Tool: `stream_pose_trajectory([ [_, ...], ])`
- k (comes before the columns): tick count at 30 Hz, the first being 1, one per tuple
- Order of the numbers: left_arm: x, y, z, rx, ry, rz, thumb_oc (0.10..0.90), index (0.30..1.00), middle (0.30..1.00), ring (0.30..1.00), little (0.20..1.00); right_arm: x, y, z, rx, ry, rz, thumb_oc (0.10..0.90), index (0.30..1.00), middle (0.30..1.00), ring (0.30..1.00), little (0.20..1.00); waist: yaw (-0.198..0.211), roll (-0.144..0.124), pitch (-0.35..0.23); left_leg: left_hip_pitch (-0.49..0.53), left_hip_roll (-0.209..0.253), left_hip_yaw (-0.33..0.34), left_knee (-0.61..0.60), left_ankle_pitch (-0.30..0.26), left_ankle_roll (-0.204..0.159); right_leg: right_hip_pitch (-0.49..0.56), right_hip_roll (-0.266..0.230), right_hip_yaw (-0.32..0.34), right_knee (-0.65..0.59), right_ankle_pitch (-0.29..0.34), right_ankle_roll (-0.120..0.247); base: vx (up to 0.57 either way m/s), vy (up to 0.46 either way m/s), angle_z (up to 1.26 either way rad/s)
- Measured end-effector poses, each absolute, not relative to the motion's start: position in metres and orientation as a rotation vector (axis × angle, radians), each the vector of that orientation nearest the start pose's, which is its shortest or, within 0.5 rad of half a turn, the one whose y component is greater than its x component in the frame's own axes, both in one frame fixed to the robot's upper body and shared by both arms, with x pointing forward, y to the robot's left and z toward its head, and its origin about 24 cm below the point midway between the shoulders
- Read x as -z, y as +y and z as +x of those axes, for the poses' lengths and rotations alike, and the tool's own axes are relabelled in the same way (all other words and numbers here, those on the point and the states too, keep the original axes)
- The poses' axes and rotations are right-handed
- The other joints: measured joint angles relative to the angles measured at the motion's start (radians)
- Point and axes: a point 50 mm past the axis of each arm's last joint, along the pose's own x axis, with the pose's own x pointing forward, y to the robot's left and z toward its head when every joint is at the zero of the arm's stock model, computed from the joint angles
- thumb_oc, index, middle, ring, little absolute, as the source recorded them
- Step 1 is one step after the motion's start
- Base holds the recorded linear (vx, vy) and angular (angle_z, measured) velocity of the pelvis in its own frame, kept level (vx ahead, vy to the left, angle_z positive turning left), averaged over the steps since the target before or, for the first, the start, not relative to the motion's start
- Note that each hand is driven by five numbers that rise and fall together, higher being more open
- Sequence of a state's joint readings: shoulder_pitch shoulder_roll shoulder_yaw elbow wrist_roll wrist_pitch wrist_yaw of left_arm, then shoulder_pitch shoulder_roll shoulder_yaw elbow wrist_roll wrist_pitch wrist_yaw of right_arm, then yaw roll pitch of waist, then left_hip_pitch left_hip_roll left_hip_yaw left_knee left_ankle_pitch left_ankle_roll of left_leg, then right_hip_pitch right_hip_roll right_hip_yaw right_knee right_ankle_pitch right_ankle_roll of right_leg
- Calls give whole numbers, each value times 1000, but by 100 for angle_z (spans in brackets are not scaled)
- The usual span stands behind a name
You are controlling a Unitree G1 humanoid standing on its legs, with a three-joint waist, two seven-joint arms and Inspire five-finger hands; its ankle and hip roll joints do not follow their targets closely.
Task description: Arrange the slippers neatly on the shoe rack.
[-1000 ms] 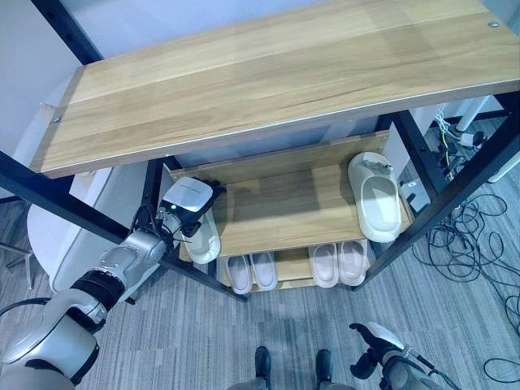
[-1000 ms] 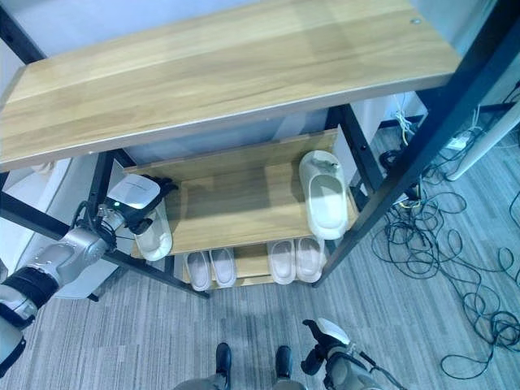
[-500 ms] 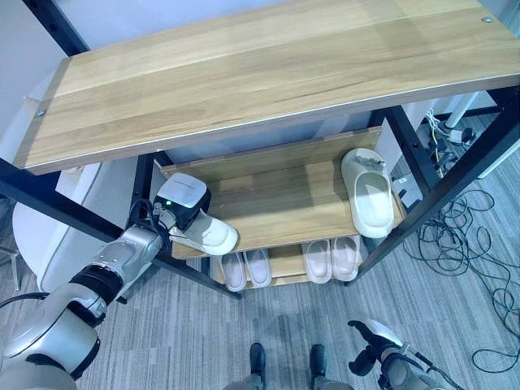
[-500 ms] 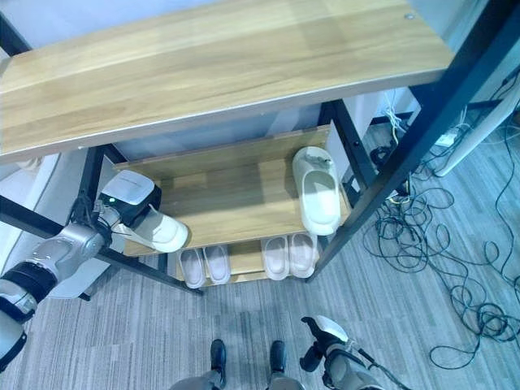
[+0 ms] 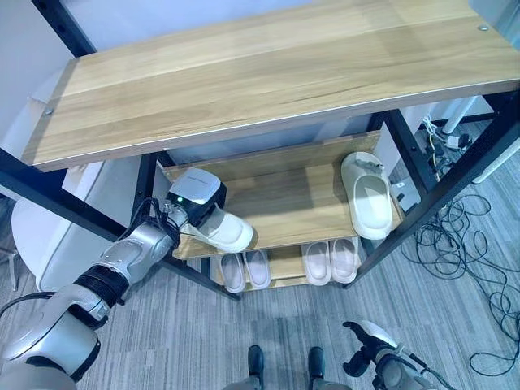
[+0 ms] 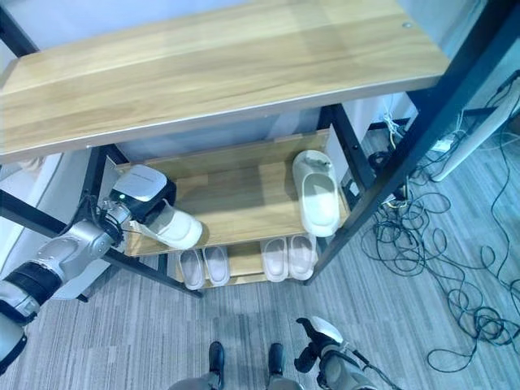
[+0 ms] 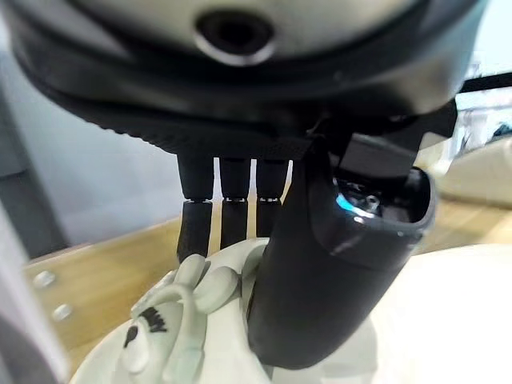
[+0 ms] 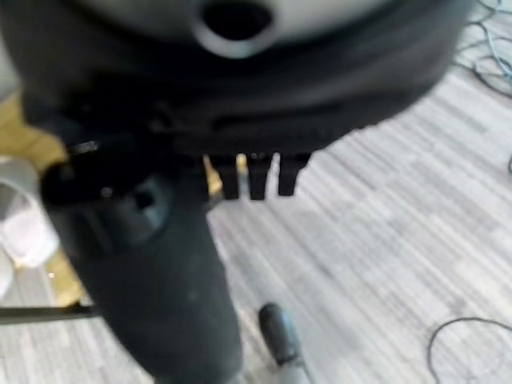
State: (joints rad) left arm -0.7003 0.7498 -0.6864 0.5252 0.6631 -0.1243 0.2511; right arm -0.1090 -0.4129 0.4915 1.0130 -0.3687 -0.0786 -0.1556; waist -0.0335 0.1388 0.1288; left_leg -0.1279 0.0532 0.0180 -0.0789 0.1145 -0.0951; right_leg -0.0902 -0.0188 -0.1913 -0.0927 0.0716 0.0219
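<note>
My left hand (image 5: 195, 197) is shut on a white slipper (image 5: 232, 232) at the left front of the shoe rack's middle shelf (image 5: 284, 203). In the left wrist view the thumb (image 7: 320, 272) and fingers (image 7: 232, 216) pinch the slipper (image 7: 192, 336) at its strap. The slipper lies slanted, heel pointing right and toward the shelf's front edge. A second white slipper (image 5: 370, 195) lies on the same shelf at the right end, heel toward me. My right hand (image 5: 367, 356) hangs low over the floor, open and holding nothing.
Two pairs of white slippers (image 5: 244, 270) (image 5: 329, 260) sit on the bottom shelf. The wide wooden top shelf (image 5: 284, 73) overhangs the middle one. Black frame posts (image 5: 455, 175) stand at the rack's corners. Cables (image 5: 479, 244) lie on the floor at right; a white rounded object (image 5: 49, 236) stands at left.
The slipper in my left hand swung from lying with its heel toward the shelf's front edge to lying with its heel to the right, and the hand moved a little right. The camera shifted slightly.
</note>
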Motion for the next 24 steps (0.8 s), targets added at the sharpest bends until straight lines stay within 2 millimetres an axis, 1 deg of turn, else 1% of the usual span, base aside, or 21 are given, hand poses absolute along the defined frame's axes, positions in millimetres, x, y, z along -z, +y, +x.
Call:
stream_pose_trajectory([
  [2,-115,182,347,232,-406,1559,400,300,300,300,300,123,-240,167,-318,796,-1008,800,900,900,900,900,-2,-1,0,15,1,2,-8,0,0,7,0,5,0,0,1,6,1,-6],
  [3,-117,179,346,238,-423,1553,400,300,300,300,300,123,-240,167,-316,797,-1008,800,900,900,900,900,-3,-1,0,16,1,2,-9,0,0,8,1,4,0,0,1,8,11,-5],
  [4,-118,174,345,238,-439,1536,400,300,300,300,300,125,-242,162,-309,812,-1000,800,900,900,900,900,-4,-1,0,16,1,2,-9,0,0,8,0,5,0,0,1,0,0,0],
  [6,-120,162,343,246,-470,1484,400,300,300,300,300,125,-244,161,-295,818,-992,800,900,900,900,900,-3,-1,0,18,0,3,-9,0,0,8,-1,7,0,2,4,-6,6,-2],
  [8,-122,155,341,255,-495,1459,400,300,300,300,300,125,-244,159,-297,823,-991,800,900,900,900,900,-6,-1,0,18,0,5,-9,0,0,6,-1,11,0,3,5,-23,25,-11],
  [9,-123,152,341,257,-507,1449,400,300,300,300,300,125,-244,160,-296,820,-991,800,900,900,900,900,-7,-1,0,19,0,23,-9,0,0,1,-1,23,0,5,6,-37,46,-23],
  [12,-125,151,340,258,-515,1437,400,300,300,300,300,124,-245,163,-293,814,-994,800,900,900,900,900,-6,2,-1,18,0,45,-9,0,0,-13,-2,53,0,11,5,-37,67,-30],
  [14,-125,150,340,260,-518,1430,400,300,300,300,300,123,-245,163,-291,812,-994,800,900,900,900,900,-13,6,-1,18,-1,56,-9,0,0,-23,-3,64,-1,12,7,-23,78,-19],
  [17,-125,148,340,260,-515,1409,400,300,300,300,300,122,-249,163,-276,816,-997,800,900,900,900,900,-5,28,3,16,-1,86,-10,-2,3,-35,-5,92,-2,16,11,-16,73,-23],
  [18,-125,148,340,260,-515,1408,400,300,300,300,300,122,-250,163,-270,819,-994,800,900,900,900,900,-8,37,3,14,-2,87,-10,-2,3,-39,-6,96,-2,19,12,-1,68,-34],
  [20,-125,149,340,257,-512,1409,400,300,300,300,300,121,-252,163,-252,819,-986,800,900,900,900,900,-5,56,1,13,-5,112,-10,-2,4,-57,-8,128,0,27,17,7,52,-38],
  [23,-125,147,340,257,-513,1397,400,300,300,300,300,121,-253,162,-250,824,-986,800,900,900,900,900,-16,66,2,15,-7,119,-10,-3,4,-67,-8,159,0,42,11,7,38,-33],
  [24,-125,148,341,256,-510,1389,400,300,300,300,300,121,-254,162,-249,823,-987,800,900,900,900,900,-19,66,2,16,-7,137,-10,-3,4,-73,-8,174,0,46,16,9,17,-32],
])
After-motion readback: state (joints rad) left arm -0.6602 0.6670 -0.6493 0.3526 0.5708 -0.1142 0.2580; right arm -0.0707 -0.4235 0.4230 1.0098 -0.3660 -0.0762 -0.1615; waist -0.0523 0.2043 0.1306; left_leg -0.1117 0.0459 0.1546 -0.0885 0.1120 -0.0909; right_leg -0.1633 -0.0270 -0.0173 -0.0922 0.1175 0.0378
